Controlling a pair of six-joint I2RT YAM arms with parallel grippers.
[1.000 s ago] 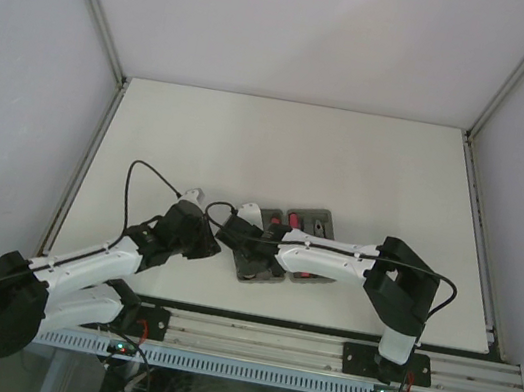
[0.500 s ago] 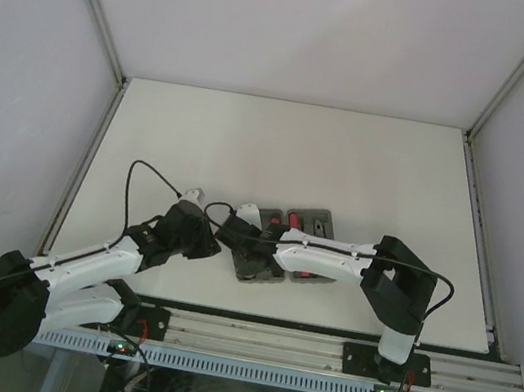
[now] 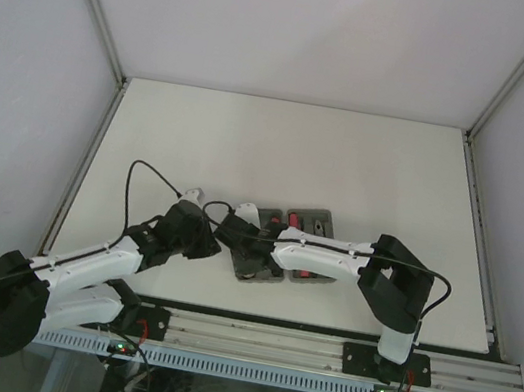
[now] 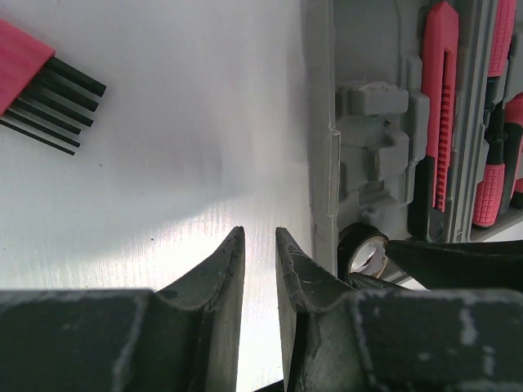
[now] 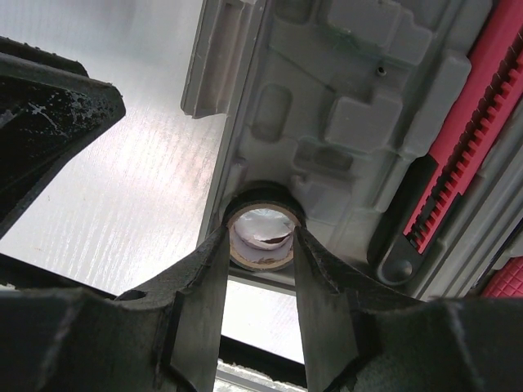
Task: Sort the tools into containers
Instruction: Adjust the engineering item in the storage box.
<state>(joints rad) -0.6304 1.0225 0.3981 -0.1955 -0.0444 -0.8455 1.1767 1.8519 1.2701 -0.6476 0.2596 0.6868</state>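
Pinching a small dark ring [image 5: 263, 196] in the right gripper [image 5: 261, 237], with fingertips pressed to both its flanks. Holding it at the near corner of a flat grey moulded plastic tray [image 5: 327, 90], just ahead of the fingertips; cannot tell whether seated in a recess or just above one. Further ahead and to the right of those fingers, noting a red ribbed utility knife [image 5: 470, 131] bedded in its slot.

Hanging the left gripper [image 4: 260, 245] low over the white table [image 4: 147, 163], narrowly parted, gripping nothing, just left of the tray's side wall. Far ahead and to its left, spotting a red block with a row of thin black rods [image 4: 37, 73], lying outside any tray.

Judged step: setting the ring into its pocket. To do it well: line up squarely over the round recess, lower straight down, avoid catching the grey wall. Release only once flat, spreading the fingers gently so as not to drag it back out. Mind the left gripper close by: retreat upward rather than sideways.
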